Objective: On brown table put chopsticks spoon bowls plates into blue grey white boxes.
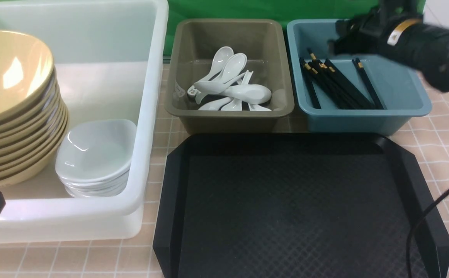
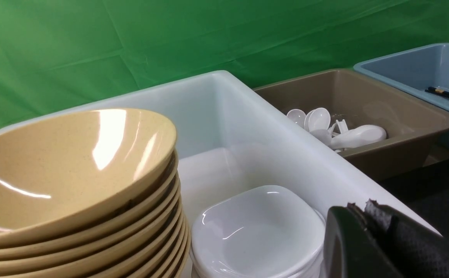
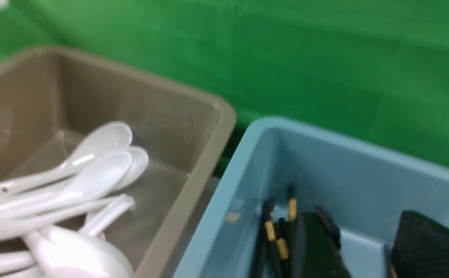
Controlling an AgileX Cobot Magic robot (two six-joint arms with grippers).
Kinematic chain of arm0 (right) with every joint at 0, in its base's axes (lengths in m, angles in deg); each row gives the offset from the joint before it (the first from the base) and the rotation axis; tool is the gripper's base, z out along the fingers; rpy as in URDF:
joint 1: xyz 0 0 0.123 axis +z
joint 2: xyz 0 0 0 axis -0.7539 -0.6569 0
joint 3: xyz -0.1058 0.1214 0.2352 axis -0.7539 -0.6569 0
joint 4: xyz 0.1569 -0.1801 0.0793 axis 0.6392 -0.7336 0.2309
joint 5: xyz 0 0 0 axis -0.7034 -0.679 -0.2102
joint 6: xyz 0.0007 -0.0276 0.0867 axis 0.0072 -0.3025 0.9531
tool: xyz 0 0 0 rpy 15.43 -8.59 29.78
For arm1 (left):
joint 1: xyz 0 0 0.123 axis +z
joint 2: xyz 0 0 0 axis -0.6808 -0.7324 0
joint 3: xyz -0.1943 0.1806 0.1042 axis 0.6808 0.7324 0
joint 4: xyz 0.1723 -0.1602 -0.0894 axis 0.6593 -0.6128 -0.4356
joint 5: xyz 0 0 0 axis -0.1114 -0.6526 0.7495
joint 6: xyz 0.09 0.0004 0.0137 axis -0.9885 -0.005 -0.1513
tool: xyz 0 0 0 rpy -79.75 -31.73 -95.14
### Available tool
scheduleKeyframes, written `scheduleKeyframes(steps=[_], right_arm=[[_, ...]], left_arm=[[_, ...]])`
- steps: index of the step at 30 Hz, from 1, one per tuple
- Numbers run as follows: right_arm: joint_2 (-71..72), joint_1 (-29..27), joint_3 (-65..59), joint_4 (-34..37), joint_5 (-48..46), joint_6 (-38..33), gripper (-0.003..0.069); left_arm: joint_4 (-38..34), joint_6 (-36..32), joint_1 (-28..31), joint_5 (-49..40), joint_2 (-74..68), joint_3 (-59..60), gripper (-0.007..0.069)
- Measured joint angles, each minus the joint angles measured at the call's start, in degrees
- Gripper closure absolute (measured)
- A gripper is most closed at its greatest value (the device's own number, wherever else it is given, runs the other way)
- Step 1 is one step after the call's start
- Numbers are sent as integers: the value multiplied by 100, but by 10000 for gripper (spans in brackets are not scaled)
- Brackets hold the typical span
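- Black chopsticks [image 1: 336,85] are laid in the blue plastic box [image 1: 402,108].
- White ceramic spoons [image 1: 232,88] are piled in the grey-brown plastic box [image 1: 228,119].
- Stacked tan bowls [image 1: 12,116] and white square plates [image 1: 93,158] are held in the white plastic box [image 1: 147,116].
- The right gripper [image 3: 363,227] is held over the blue plastic box, with its fingers parted and empty.
- The left gripper [image 2: 363,208] is seen beside the white plastic box, with its fingers closed and empty.

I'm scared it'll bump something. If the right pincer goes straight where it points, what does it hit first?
Probably the green cloth behind the boxes, ahead of the right pincer, though depth is unclear.
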State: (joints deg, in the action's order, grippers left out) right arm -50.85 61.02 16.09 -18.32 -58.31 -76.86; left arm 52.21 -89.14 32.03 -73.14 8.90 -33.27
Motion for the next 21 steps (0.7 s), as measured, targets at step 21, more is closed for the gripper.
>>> scheduleKeyframes(steps=[21], right_arm=[[6567,0,-5168,0,-73,-897,610]], left_arm=[[0,0,0,-5,0,0,616]])
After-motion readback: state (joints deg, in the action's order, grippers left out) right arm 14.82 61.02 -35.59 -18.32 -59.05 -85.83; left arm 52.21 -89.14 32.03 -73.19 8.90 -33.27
